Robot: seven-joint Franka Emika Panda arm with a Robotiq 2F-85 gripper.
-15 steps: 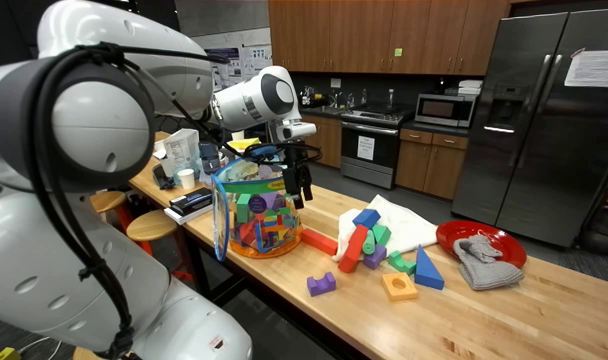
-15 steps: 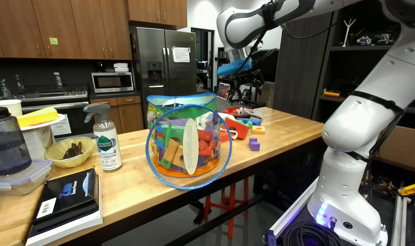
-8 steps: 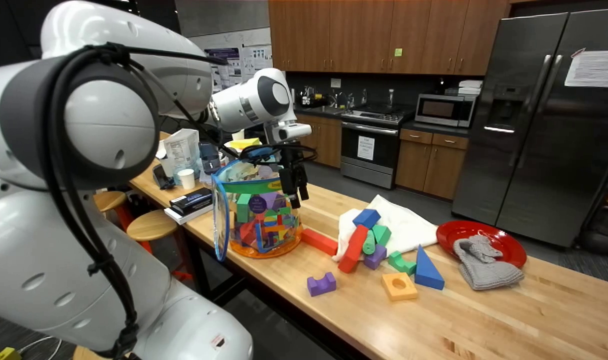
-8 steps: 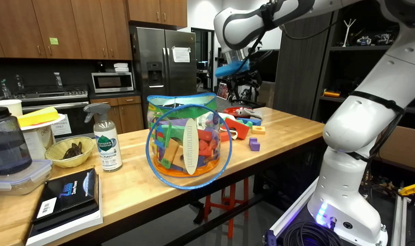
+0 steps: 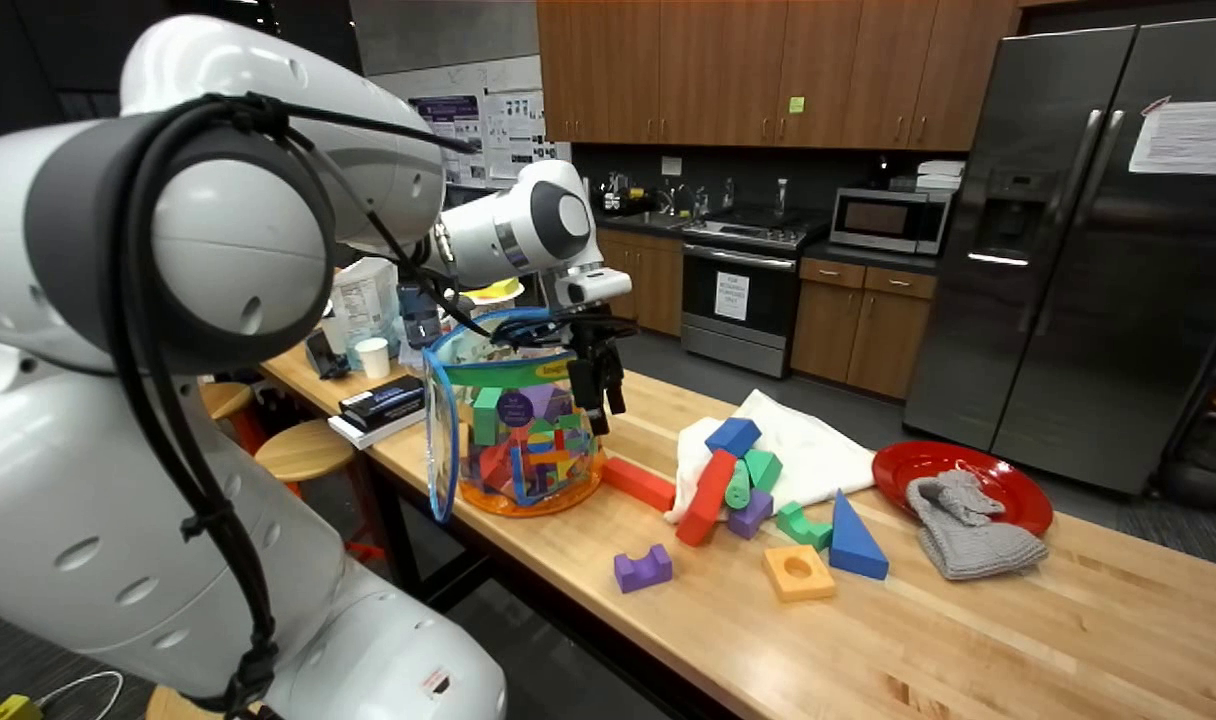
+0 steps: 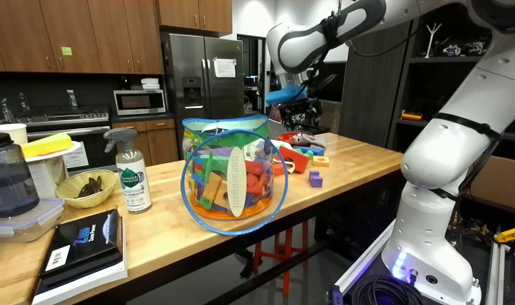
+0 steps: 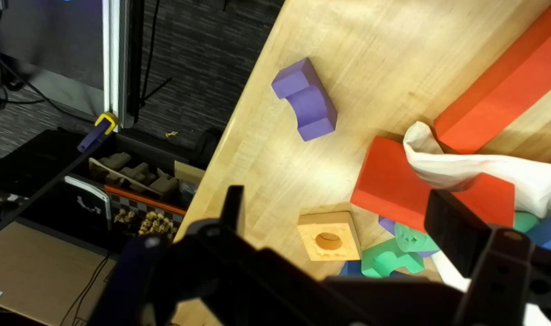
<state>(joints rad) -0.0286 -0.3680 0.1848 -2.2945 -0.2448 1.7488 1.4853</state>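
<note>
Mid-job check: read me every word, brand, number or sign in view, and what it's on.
"SEVENTH GENERATION" and "ALL PURPOSE": spray bottle.
"imaginarium", running vertically: oval label on the clear bag.
"Imagin", then cut off: that bag's green band.
"FOR", "PURPOSES ONLY", middle line blurred: paper sign on the oven.
Too small or blurred: fridge paper, wall posters, lettering on the black box, green tag, purple sticker.

In an exterior view, the pale wooden table bears a square, holed orange block; at its nine o'clock, a notched purple block, both probably foam.
</note>
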